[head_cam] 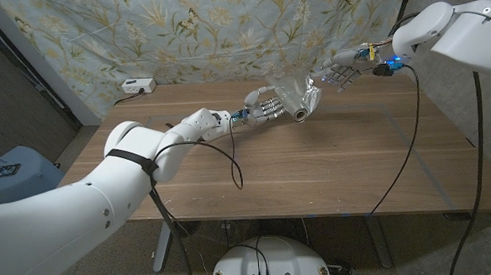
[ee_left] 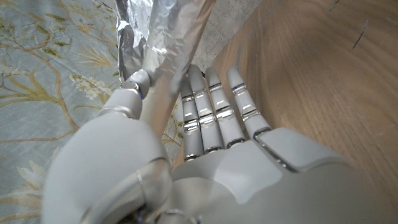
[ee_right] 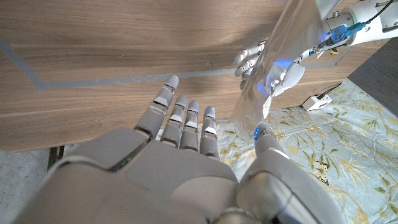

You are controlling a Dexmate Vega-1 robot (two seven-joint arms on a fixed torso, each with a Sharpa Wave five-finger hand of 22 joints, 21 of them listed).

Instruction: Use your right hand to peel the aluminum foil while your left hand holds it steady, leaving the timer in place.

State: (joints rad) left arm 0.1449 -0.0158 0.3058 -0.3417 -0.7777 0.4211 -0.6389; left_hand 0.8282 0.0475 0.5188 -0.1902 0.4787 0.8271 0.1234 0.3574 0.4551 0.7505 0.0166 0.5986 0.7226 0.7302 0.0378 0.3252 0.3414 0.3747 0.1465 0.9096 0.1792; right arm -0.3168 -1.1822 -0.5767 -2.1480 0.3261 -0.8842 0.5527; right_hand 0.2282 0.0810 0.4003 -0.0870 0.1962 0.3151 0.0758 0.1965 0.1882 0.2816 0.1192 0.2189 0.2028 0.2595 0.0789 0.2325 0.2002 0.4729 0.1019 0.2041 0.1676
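My left hand [head_cam: 265, 105] grips the aluminum foil roll [head_cam: 300, 110] low over the far middle of the table, thumb [ee_left: 132, 87] on one side and fingers [ee_left: 214, 109] on the other. A crinkled foil sheet [head_cam: 300, 91] rises from the roll toward my right hand [head_cam: 340, 70], which hangs higher at the back right. In the right wrist view the foil sheet [ee_right: 273, 68] ends by the tip of the thumb [ee_right: 266, 146] of my right hand [ee_right: 186, 155], whose other fingers are spread. The foil roll [ee_left: 171, 50] shows in the left wrist view.
A small white box [head_cam: 137, 86] with a cable sits at the wooden table's [head_cam: 314, 167] back left corner. A floral curtain [head_cam: 223, 29] hangs behind. Black cables [head_cam: 230, 159] trail across the near table from both arms.
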